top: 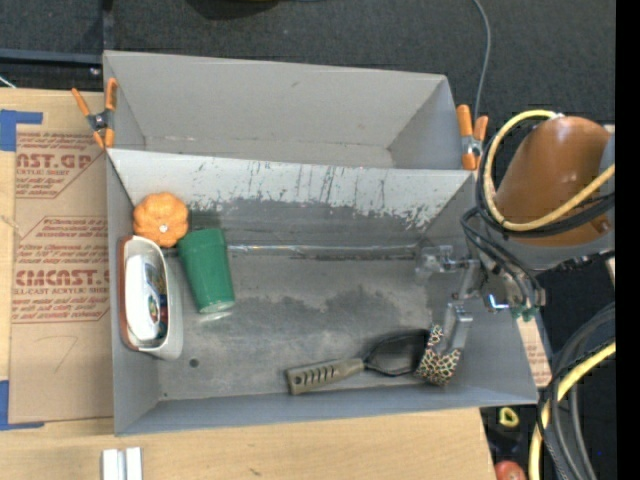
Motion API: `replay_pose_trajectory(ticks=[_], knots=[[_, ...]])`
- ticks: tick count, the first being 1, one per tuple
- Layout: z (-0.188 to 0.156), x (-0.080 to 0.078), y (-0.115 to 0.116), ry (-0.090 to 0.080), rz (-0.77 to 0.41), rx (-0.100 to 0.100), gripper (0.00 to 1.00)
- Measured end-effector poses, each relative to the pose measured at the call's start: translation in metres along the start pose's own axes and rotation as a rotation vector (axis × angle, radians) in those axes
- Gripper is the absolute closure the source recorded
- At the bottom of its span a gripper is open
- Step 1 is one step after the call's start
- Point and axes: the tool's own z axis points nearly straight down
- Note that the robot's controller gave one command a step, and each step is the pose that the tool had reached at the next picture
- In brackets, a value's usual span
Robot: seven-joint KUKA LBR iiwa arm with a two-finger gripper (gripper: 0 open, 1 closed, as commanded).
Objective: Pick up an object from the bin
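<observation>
Low in the right end of the grey bin (300, 118), close against its right wall: the gripper (455, 318), hanging from the orange-capped wrist and its looped cables. Wide or narrow, cannot tell from this angle.

Just below it and slightly nearer, on the floor by the near right corner: a small leopard-spotted piece (438, 365). Touching the gripper or just clear of it, cannot tell which. Little room here, with the right wall close on one side and the near wall a short way beyond the spotted piece.

Against the spotted piece on its left: a dark rounded piece (395, 353). Running on leftward from that: a brownish slotted handle (322, 374), flat on the floor and roughly parallel to the near wall. Together a low row across the near right floor, hemming the spotted piece in on the left.

Broad bare floor through the middle, scuffed and streaked, open up to the far wall.

Well apart, along the left wall: a small orange pumpkin (161, 218) farthest back. Just beside it, a green cup (207, 270), seemingly on its side. Nearer, a white oval dish (148, 295) with a printed inside, pressed to the left wall and close beside the cup.
</observation>
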Motion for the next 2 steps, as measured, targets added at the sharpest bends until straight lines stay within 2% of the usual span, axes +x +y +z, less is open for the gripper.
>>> replay_pose_trajectory(ticks=[1, 2], knots=[[-0.004, -0.002, 0.001, -0.008, -0.002, 0.001, 0.00], [0.124, 0.014, 0.009, -0.011, -0.059, 0.000, 0.00]])
